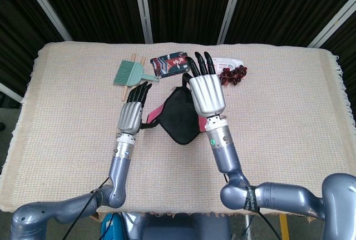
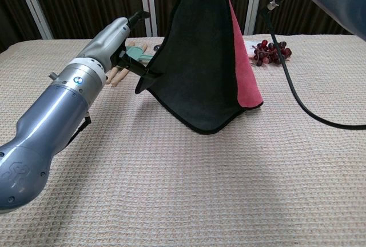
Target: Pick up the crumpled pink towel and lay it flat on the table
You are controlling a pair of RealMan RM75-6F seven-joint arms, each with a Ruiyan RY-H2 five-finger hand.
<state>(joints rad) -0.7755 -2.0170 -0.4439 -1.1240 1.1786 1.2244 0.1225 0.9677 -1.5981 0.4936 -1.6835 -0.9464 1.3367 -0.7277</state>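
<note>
**Towel hung up between two robot hands above the bench**

At the left of the bench [image 1: 67, 112], which is covered in a beige woven cloth, the left robot hand [image 1: 131, 115] reaches forward with its fingers [image 2: 139, 14] mostly straight. In the chest view its thumb alone catches the left edge of the towel [image 2: 200, 70], pulling that edge out sideways. Behind it lie a small green brush and dustpan [image 1: 132, 74] on top of pale wooden sticks.

The towel hangs in the middle as a tall cone, its dark side facing the chest camera and a pink strip showing down its right edge; its lowest fold sits at or just above the bench surface. The right robot hand [image 1: 207, 93] is raised above it, back to the head camera, holding the towel's top; the grip itself is hidden.

Further right, at the back, rest a patterned packet [image 1: 171, 63], a white wrapper [image 1: 228, 61] and a bunch of dark red grapes [image 1: 232, 75].
</note>
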